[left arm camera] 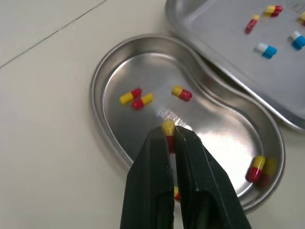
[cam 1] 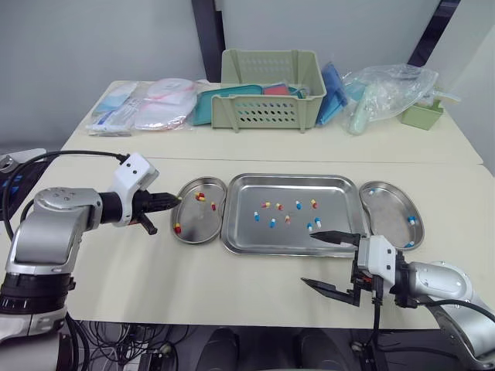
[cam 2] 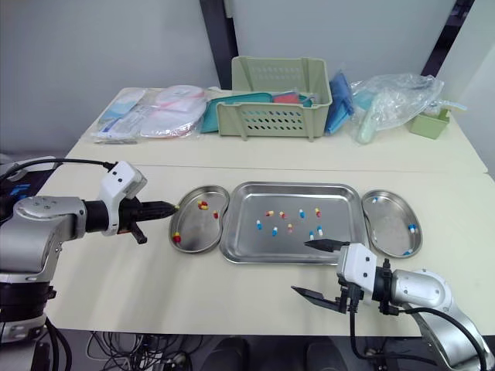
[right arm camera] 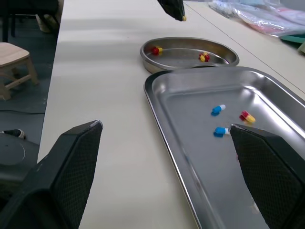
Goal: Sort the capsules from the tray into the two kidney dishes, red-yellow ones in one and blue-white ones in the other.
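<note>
One red-yellow capsule [left arm camera: 168, 128] pinched in left jaws; right jaws agape.

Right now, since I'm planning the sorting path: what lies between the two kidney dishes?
The tray, holding mixed capsules, lies between the left kidney dish and the right kidney dish, as the left eye view shows.

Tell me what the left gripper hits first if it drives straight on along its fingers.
Probably the left kidney dish: the left gripper, shut on a red-yellow capsule, points at the dish's bare floor near the middle. Its height above the dish is unclear.
</note>
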